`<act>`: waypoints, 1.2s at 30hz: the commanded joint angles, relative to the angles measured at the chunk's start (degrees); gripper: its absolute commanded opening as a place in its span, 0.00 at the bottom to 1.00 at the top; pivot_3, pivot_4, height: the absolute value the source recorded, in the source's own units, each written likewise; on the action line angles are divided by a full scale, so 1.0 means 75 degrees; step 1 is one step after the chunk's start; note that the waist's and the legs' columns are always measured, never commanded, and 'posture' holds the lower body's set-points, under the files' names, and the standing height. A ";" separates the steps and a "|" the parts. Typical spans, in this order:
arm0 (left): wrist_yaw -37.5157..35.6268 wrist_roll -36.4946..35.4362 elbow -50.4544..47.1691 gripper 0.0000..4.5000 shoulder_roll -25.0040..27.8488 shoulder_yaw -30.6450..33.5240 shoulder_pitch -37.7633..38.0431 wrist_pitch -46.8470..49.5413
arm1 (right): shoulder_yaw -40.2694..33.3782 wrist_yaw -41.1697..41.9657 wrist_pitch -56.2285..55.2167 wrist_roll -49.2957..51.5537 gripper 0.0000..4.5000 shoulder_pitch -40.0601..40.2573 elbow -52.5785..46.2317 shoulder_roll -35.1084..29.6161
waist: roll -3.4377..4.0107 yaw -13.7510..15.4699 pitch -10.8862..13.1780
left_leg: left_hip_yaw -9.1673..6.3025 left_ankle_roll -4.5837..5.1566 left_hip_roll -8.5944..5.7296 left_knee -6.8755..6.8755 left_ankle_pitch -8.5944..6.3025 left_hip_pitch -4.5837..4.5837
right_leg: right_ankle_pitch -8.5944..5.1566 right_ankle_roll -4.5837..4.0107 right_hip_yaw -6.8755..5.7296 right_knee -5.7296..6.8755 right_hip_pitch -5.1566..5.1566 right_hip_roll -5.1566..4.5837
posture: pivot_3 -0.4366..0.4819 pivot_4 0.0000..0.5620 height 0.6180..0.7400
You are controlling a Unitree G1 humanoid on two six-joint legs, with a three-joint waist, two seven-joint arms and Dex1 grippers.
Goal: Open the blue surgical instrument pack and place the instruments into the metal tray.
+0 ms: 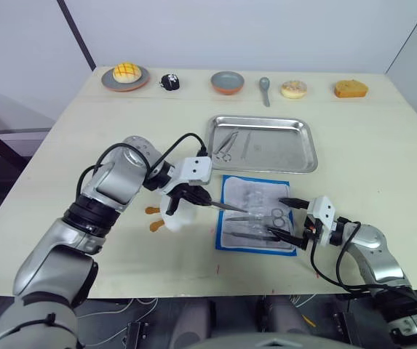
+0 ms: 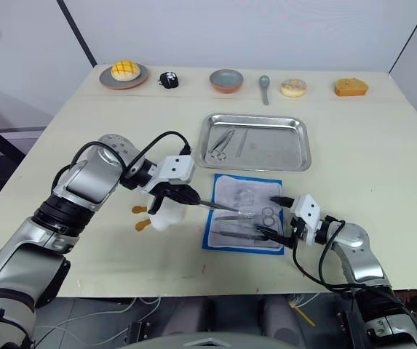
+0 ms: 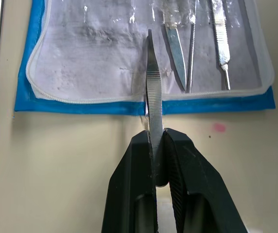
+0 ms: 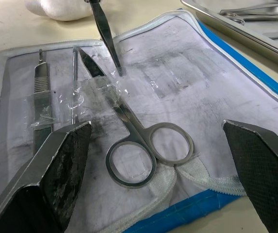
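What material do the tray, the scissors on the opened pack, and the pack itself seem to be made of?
The metal tray: probably stainless steel, with a dull brushed silver sheen. The scissors: polished steel, with bright mirror-like rings. The blue surgical instrument pack: apparently white paper or fabric with a clear plastic film and a blue border; glints and wrinkles suggest plastic.

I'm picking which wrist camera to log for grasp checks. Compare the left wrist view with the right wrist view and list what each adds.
Left wrist view alone: the left end effector shut on the tweezers, with the grip point visible, and a pink mark on the table.

Right wrist view alone: the open right end effector astride the ring-handled scissors, a corner of the metal tray holding instruments, and the white plush toy.

Both: the opened blue surgical instrument pack, its remaining instruments and the tweezers' tip.
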 commanded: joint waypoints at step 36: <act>0.9791 -0.0554 0.0234 0.02 -0.5407 0.3061 -0.0546 0.3150 | 0.0432 0.0217 0.0336 -0.0492 1.00 0.0346 0.0830 -0.0085 | -0.0027 0.0070 -0.0022 | -0.0014 -0.0011 -0.0002 0.0000 0.0004 0.0001 | 0.0003 0.0000 -0.0001 0.0002 0.0003 -0.0028 | 0.48 0.27 1.00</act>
